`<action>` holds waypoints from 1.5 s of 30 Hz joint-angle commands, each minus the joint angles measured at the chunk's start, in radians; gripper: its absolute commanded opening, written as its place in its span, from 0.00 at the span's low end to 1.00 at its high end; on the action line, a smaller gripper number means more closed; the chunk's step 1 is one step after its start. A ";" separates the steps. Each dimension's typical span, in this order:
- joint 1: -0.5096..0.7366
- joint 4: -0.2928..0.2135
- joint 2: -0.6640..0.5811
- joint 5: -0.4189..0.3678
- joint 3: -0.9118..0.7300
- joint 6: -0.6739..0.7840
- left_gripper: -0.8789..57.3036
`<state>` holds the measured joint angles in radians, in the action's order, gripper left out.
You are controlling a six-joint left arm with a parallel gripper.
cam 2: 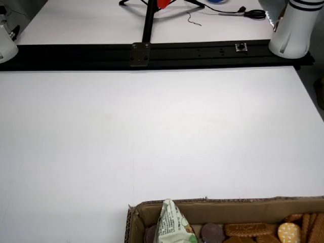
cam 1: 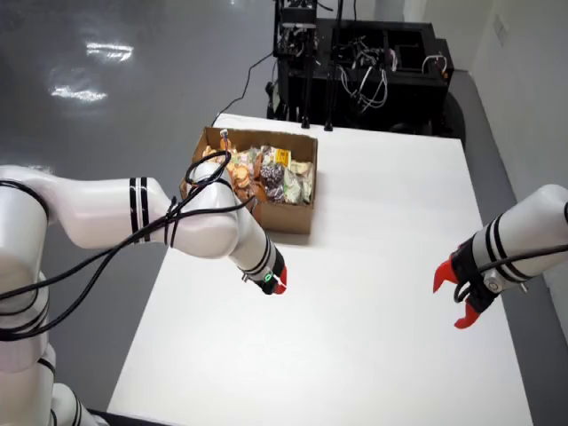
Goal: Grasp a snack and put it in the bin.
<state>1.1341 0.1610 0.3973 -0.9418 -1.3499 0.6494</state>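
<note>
Here, rectangular cardboard box point(cam 1: 298, 218) holds crinkly snack packets point(cam 1: 271, 173).

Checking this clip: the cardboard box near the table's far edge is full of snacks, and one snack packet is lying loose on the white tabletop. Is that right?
Not quite. The cardboard box near the far edge of the table does hold the snacks, but no packet lies loose on the white tabletop. The view from above shows the top bare around both arms, and the low view across the table agrees: a green-white packet sits inside the box.

Most of the white counter point(cam 1: 355, 293) is left wide open, so it can be crossed freely. Only the far-left corner is blocked, by the snack-stuffed cardboard box point(cam 1: 288, 216).
</note>
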 commanded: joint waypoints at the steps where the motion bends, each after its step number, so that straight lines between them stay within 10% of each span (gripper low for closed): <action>1: -0.009 0.000 0.000 0.000 0.000 0.000 0.02; 45: 0.008 0.000 0.000 0.000 0.000 -0.004 0.02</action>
<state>1.1450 0.1610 0.3973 -0.9418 -1.3499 0.6459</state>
